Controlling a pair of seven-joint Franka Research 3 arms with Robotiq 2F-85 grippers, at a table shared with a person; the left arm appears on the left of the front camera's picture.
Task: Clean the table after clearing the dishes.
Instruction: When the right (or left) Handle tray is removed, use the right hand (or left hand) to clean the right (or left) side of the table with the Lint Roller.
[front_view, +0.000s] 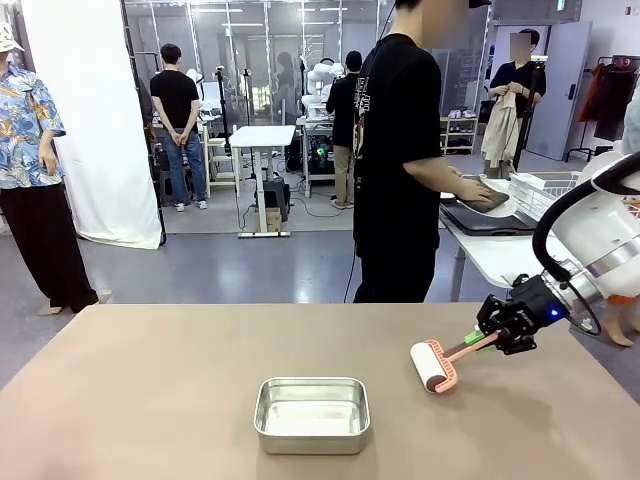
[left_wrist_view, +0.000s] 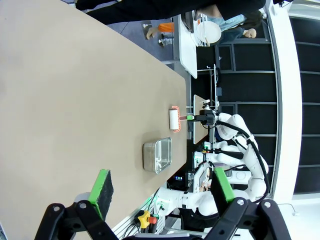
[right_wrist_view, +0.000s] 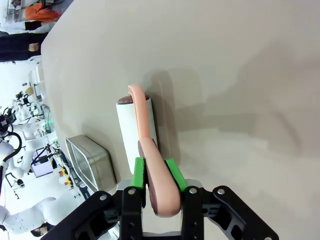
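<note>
One roller (front_view: 433, 366) sits on the table (front_view: 150, 400) by the steel pan (front_view: 312, 414), its pink handle clamped in the right gripper (front_view: 492, 340), left gripper (left_wrist_view: 160, 192) agape above; cleaning's underway, and steady sweeping strokes look next.

Handle end of the lint roller (right_wrist_view: 150, 165) visible past the right gripper's (right_wrist_view: 155, 175) pads. Beyond that gripper, steel pan (right_wrist_view: 90, 162) cut off by its knuckle. Right arm (front_view: 600, 235) cropped at the frame edge.
</note>
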